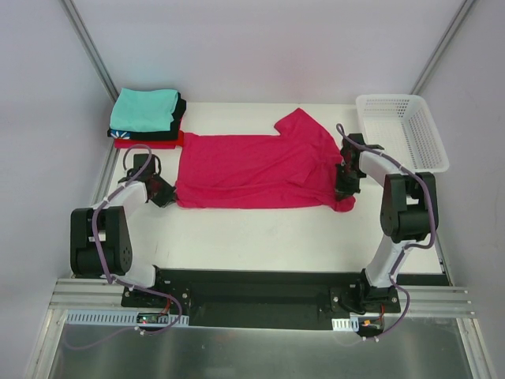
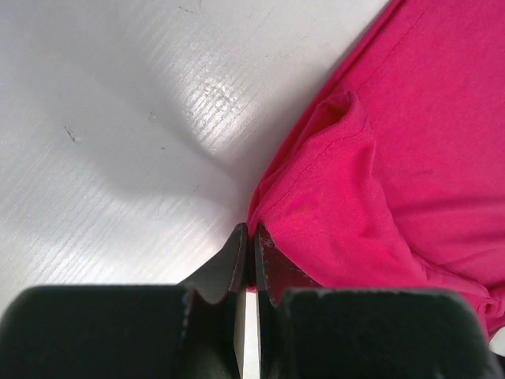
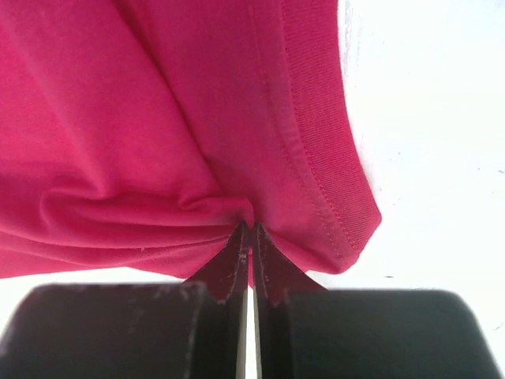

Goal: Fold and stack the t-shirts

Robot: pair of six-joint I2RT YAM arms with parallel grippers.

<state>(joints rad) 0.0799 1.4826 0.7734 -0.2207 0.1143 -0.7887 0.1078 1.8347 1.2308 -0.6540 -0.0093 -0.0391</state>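
Left gripper (image 2: 251, 237): we find the jaws clenched, with no gap between them, pinching the corner edge of the pink tee (image 2: 379, 197) at their tips. The cloth puckers into a small raised fold just beyond the grip.

Right gripper (image 3: 251, 233): jaws likewise clenched, nipping a gathered fold of the same tee. Creases fan out to the left from the pinch point, and a stitched ribbed band runs just to its right.

From the top view we note that the pink tee lies spread lengthwise across the middle of the table (image 1: 260, 237). It is mostly flat, and one sleeve points toward the far edge. The left gripper is at its near left corner and the right gripper at its near right end.

At the far left corner stands a stack of folded tees, well apart from both grippers: teal tee (image 1: 144, 109) on top, black tee (image 1: 178, 118) beneath, red tee (image 1: 150, 143) lowest. A white mesh basket (image 1: 402, 100) sits at the far right corner, just beyond the right arm.
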